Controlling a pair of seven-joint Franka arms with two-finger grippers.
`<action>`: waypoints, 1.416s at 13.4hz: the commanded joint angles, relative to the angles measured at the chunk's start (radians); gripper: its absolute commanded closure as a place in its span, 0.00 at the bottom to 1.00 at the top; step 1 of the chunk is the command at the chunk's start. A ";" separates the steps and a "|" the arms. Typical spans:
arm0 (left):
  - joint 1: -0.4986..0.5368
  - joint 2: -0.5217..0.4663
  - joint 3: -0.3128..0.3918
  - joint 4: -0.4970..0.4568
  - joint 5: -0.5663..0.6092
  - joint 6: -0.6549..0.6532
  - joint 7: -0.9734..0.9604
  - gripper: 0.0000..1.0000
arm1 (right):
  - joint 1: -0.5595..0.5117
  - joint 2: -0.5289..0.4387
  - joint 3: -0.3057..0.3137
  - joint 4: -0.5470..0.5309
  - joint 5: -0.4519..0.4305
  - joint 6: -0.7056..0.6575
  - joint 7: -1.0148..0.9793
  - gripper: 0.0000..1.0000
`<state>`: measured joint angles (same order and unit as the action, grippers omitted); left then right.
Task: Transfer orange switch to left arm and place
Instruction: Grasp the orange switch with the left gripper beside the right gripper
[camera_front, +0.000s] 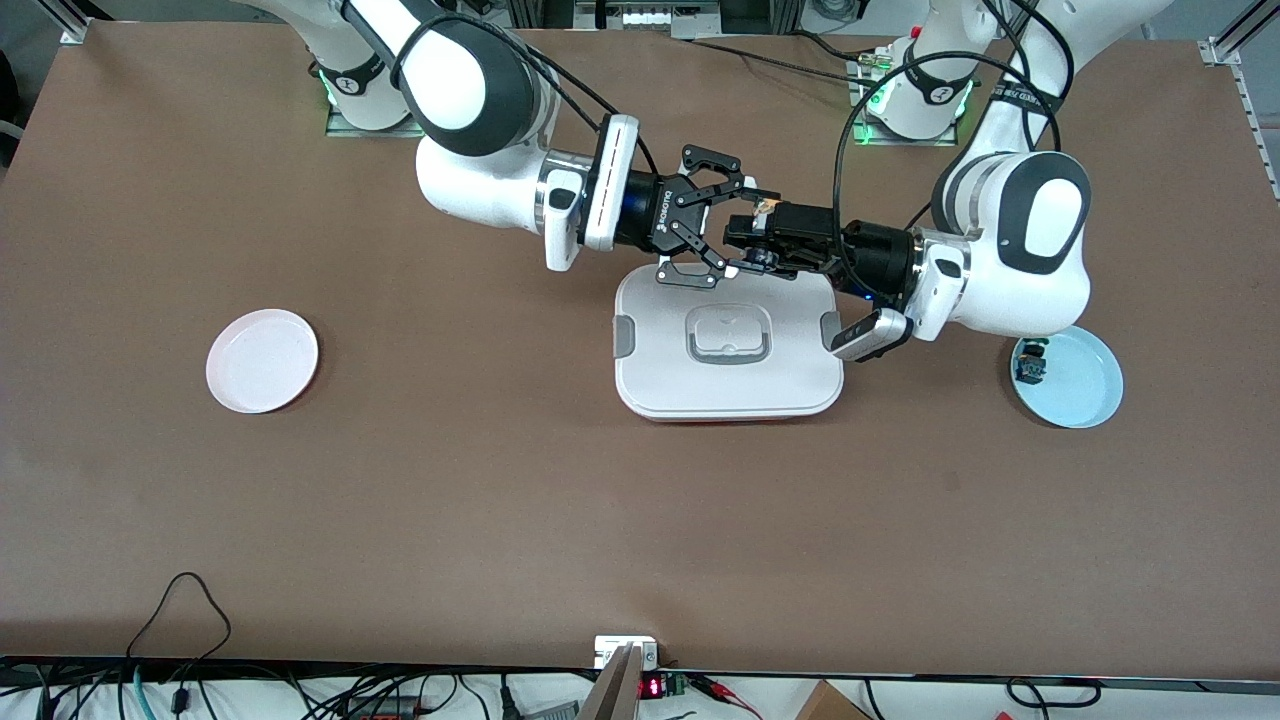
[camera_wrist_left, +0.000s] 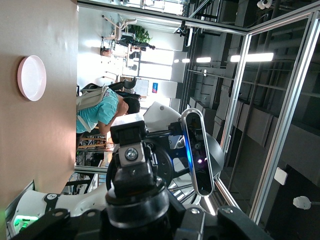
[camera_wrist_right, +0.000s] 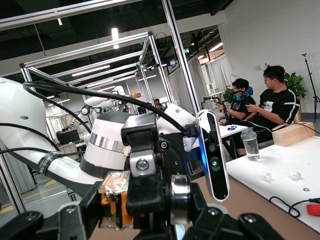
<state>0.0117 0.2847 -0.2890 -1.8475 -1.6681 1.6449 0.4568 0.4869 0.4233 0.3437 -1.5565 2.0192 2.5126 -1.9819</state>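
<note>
The orange switch (camera_front: 765, 206) is up in the air, clamped in my left gripper (camera_front: 752, 235), which is shut on it over the edge of the white box (camera_front: 730, 385) nearest the arm bases. My right gripper (camera_front: 737, 227) is open, its fingers spread wide above and below the left gripper's tip. In the right wrist view the switch (camera_wrist_right: 111, 200) shows as an orange body with a clear cap, beside a black left finger (camera_wrist_right: 150, 200). In the left wrist view the switch is hidden by black gripper parts (camera_wrist_left: 135, 200).
A pale pink plate (camera_front: 262, 360) lies toward the right arm's end and also shows in the left wrist view (camera_wrist_left: 32, 77). A light blue plate (camera_front: 1085, 390) lies toward the left arm's end, under the left arm's elbow, with a small dark green-capped part (camera_front: 1030, 365) in it.
</note>
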 joint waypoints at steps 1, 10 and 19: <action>0.020 -0.027 0.004 -0.018 -0.012 -0.033 0.011 0.74 | -0.004 0.011 -0.002 0.013 0.030 0.020 -0.044 1.00; 0.020 -0.027 0.004 -0.016 -0.010 -0.034 0.011 0.75 | -0.005 0.011 -0.002 0.013 0.032 0.020 -0.041 1.00; 0.020 -0.027 0.005 -0.015 0.007 -0.033 0.011 0.75 | -0.004 0.011 0.000 0.013 0.030 0.020 -0.044 0.97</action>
<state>0.0122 0.2846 -0.2890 -1.8475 -1.6678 1.6431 0.4568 0.4873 0.4236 0.3438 -1.5560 2.0201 2.5117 -1.9827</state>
